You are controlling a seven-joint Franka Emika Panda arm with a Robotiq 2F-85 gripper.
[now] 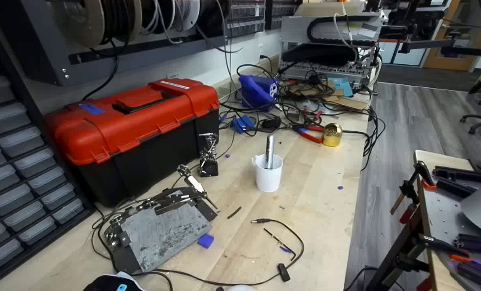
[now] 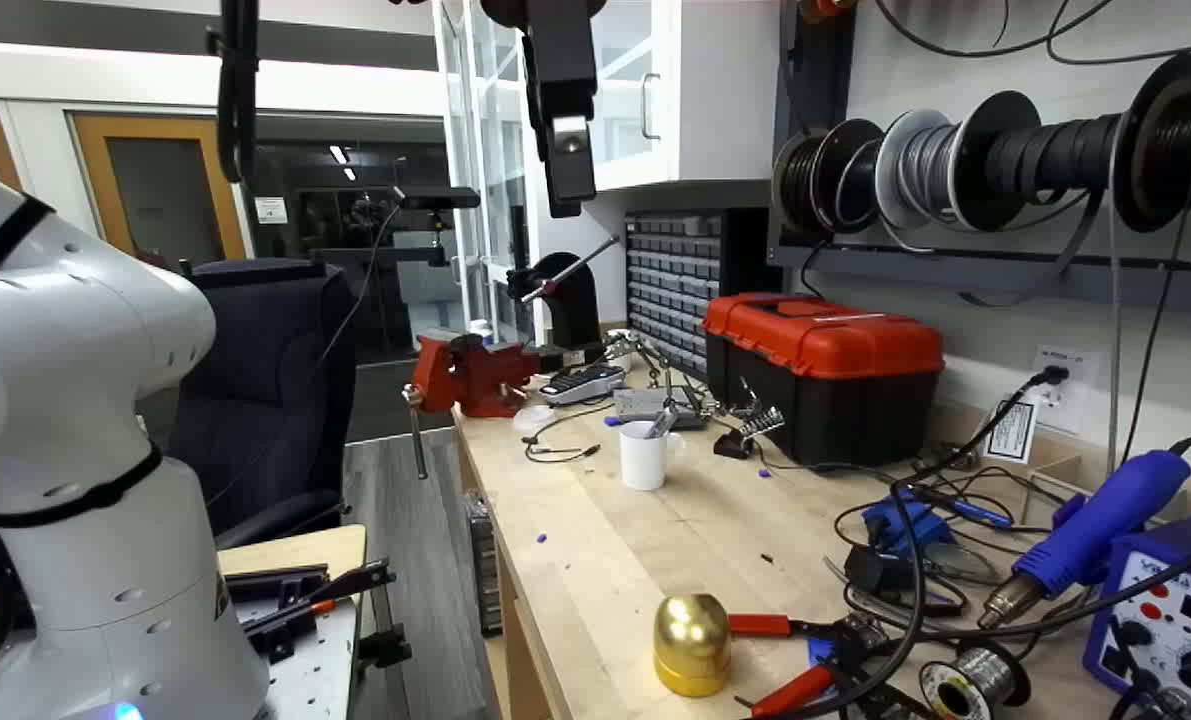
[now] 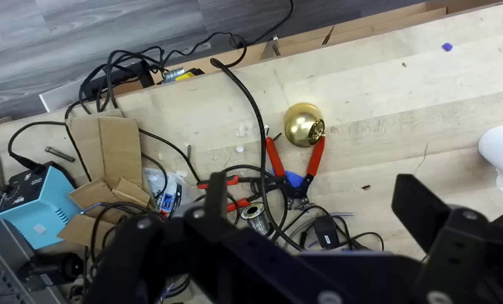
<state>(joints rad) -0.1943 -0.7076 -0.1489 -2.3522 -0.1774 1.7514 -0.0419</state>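
The black two-fingered pincer point(image 3: 316, 203) is released: in the wrist view its fingers point(image 3: 418, 213) stand wide apart, grasping nothing, and in an exterior view it hangs well above the pale wooden tabletop point(image 2: 595, 540). Which thing it is nearest to is hard to tell from that height. Below sits a shiny gold ball-shaped metal pot point(image 3: 297, 126) with curled shavings point(image 3: 316, 131) in its mouth, just beside one handle of the red-handled metal pliers point(image 3: 315, 160); a thick black cable point(image 3: 257, 114) crosses over the pliers in the wrist view. In both exterior views a white cylindrical mug point(image 1: 268, 180) stands upright on the tabletop, a silver stick-shaped marker point(image 1: 269, 149) leaning in it and rising above the rim.

The step in hand appears to be positioning the pincer before any contact. To do it well, travel high over the cable, since a fingertip could snag it, and descend vertically once the fingers are centred. At the pot, the smooth rounded wall would likely slip unless gripped at its widest part. At the mug, approach slowly and clear of its side handle, because the marker's protruding end could be knocked.
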